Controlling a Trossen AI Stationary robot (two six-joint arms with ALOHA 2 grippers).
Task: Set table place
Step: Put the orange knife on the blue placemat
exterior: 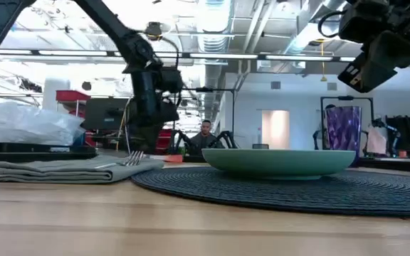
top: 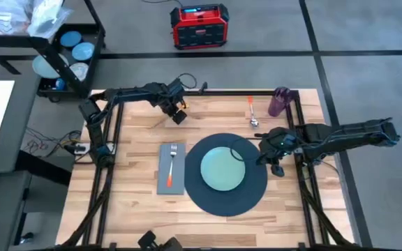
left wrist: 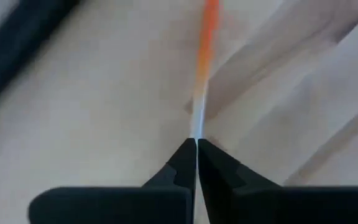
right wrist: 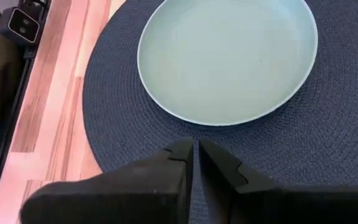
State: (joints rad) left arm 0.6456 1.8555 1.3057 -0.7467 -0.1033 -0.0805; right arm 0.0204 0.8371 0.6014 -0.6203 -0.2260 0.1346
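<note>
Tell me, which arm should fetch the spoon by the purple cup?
Probably right: the right gripper, shut and empty, hangs at the edge of the mat near the spoon. The left gripper is shut on an orange-handled utensil.

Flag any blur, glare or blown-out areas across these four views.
Left wrist view: motion-blurred, the orange-handled utensil in the left gripper smeared. Low view: ceiling lights blown out, the right gripper backlit dark, the plate fairly crisp. Right wrist view: evenly lit, the mat weave sharp. High view: even light, no glare.
</note>
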